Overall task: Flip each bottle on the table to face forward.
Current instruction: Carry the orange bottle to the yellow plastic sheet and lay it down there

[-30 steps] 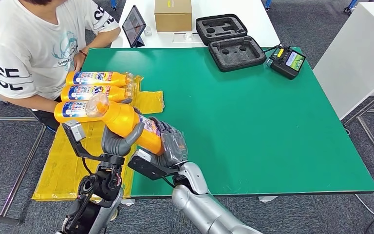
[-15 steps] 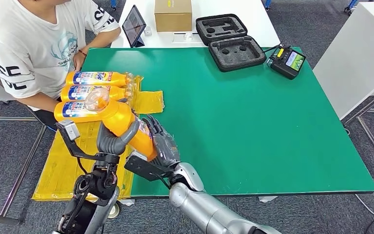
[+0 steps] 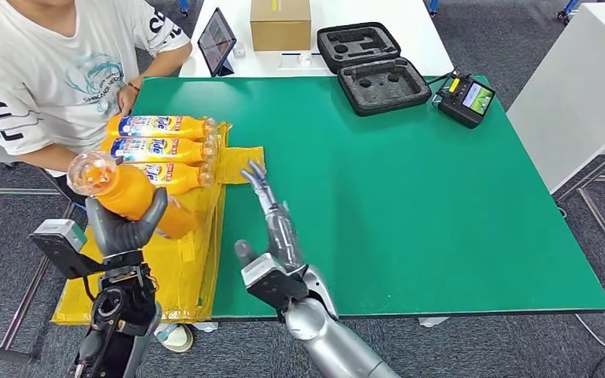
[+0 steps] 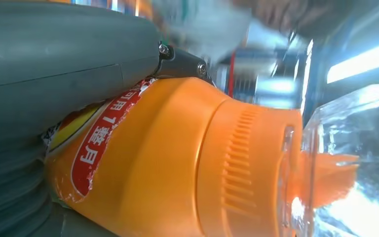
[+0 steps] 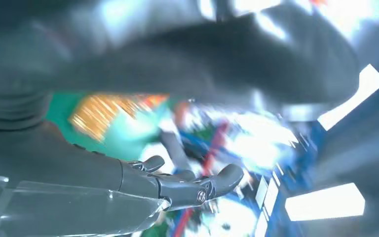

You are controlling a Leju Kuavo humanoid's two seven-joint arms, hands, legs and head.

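The left hand [image 3: 124, 228] clamps around an orange bottle [image 3: 130, 194], holding it in the air off the table's [image 3: 441, 205] left edge, its clear cap [image 3: 90, 172] tilted up toward the seated person [image 3: 55, 75]. Three more bottles [image 3: 161, 150] lie side by side on yellow sheeting [image 3: 240, 164] at the table's left edge, caps pointing right. The right hand [image 3: 272, 216] hovers over the green surface near the front edge, fingers stretched apart, holding nothing.

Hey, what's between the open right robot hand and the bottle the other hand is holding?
In the head view, yellow packaging lies between the right robot hand and the held bottle.
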